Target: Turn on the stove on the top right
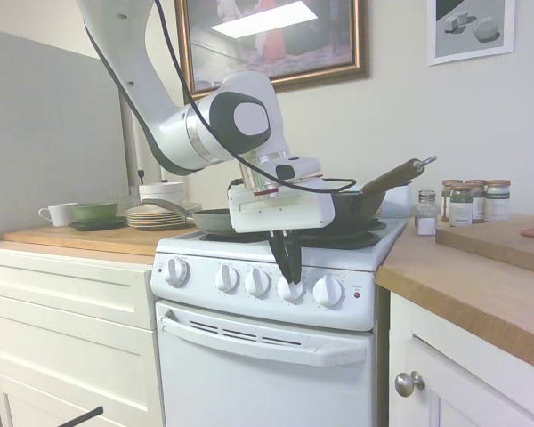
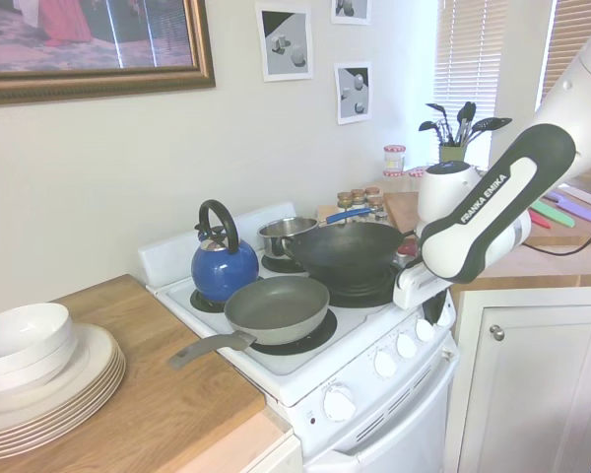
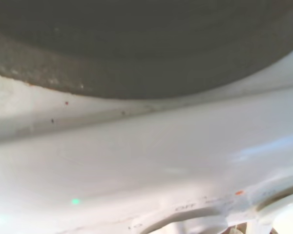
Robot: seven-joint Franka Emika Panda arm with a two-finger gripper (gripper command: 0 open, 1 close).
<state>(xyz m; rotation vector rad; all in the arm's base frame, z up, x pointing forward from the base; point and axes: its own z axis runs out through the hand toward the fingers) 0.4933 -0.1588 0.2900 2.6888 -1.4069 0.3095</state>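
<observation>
The white stove (image 1: 267, 356) stands between wooden counters, with five round knobs along its front panel and a small red light (image 1: 357, 294) at the right end. My gripper (image 1: 290, 277) points straight down at the fourth knob from the left (image 1: 291, 289). Its black fingers (image 1: 285, 253) are drawn close together with their tips just above that knob. In the second exterior view the fingers show below the hand, and the stove (image 2: 305, 379) shows several knobs. The wrist view is a blurred close-up of the stove panel (image 3: 136, 161), with the word OFF printed near the bottom edge.
A grey frying pan (image 2: 276, 307), a blue kettle (image 2: 222, 264), a dark wok (image 2: 350, 254) and a small pot (image 2: 286, 235) sit on the burners. Stacked plates and bowls (image 2: 34, 370) rest on the left counter, and spice jars (image 1: 467, 203) on the right counter.
</observation>
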